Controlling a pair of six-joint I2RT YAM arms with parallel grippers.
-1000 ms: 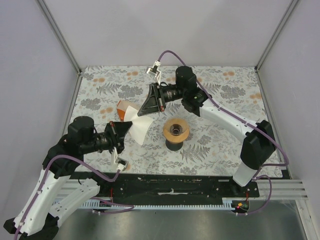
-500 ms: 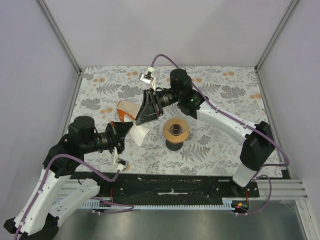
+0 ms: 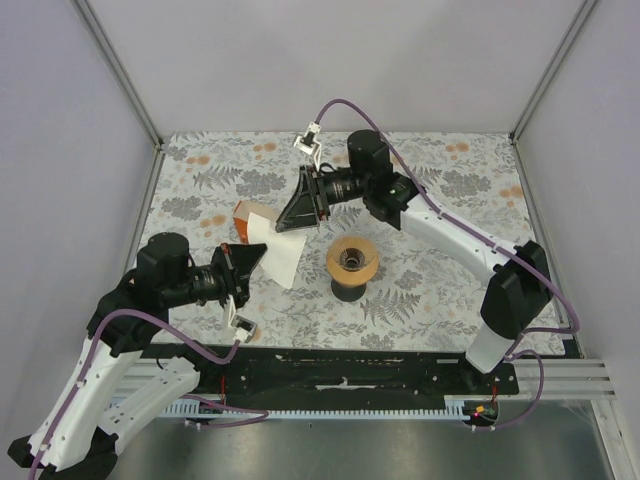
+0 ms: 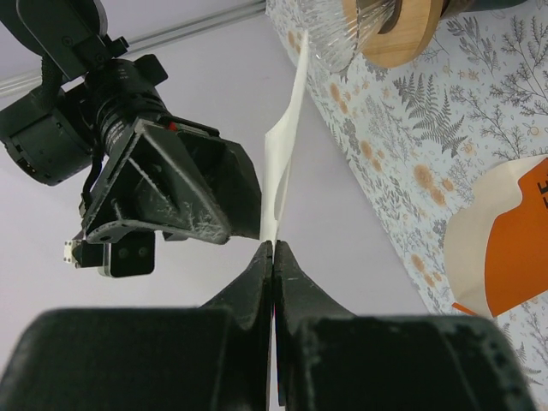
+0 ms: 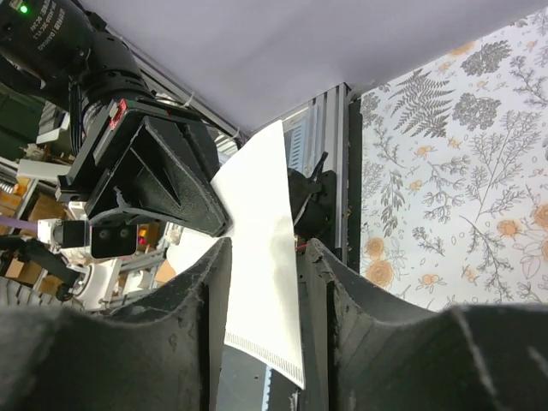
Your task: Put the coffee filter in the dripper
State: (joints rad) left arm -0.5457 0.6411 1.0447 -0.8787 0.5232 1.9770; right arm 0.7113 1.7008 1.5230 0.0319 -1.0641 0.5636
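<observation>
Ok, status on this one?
Left hand shut on filter, held off the table. Right hand open astride it. Dripper empty, nothing blocking.

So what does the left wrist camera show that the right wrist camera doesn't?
Only the left wrist view: the dripper and the orange and white pack, plus the left gripper pinched shut on the coffee filter, seen edge-on. Only the right wrist view: the filter's flat face between the parted jaws of the right gripper, and a metal rail by the table's edge. Both: the filter, the floral table and the other arm's gripper.
</observation>
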